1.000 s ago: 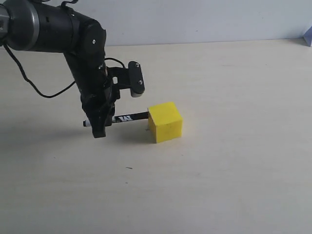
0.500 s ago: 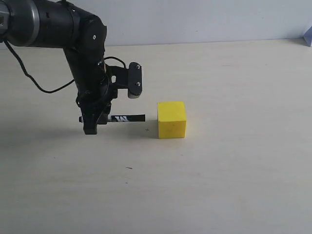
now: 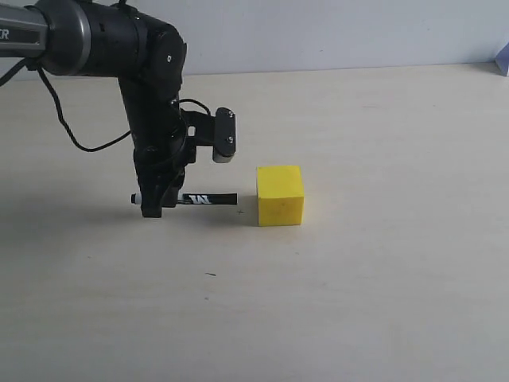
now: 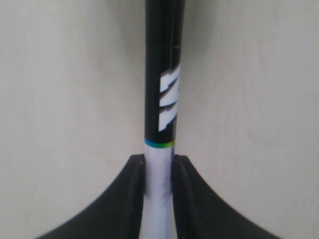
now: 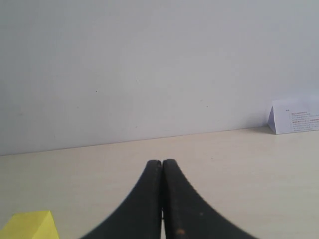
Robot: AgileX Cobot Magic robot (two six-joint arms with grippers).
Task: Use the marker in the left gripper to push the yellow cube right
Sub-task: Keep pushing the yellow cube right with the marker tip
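Observation:
The yellow cube (image 3: 280, 195) rests flat on the pale tabletop, right of centre. My left gripper (image 3: 153, 208) points down on the cube's left and is shut on the marker (image 3: 203, 198), which lies level just above the table. The marker's black tip points at the cube's left face with a small gap between them. In the left wrist view the left gripper (image 4: 158, 162) clamps the marker (image 4: 164, 94) on its white barrel, the black lettered half sticking out ahead. My right gripper (image 5: 162, 164) is shut and empty; a corner of the yellow cube (image 5: 30, 225) shows beside it.
The pale table (image 3: 382, 302) stretches out around the cube. A small white folded card (image 5: 295, 115) stands by the wall at the table's far edge. A black cable (image 3: 79, 137) loops from the left arm.
A second ago the marker tip touched the skewed cube. The cube then squared up a little further right. The left gripper drew back left, then edged right again, leaving a small gap.

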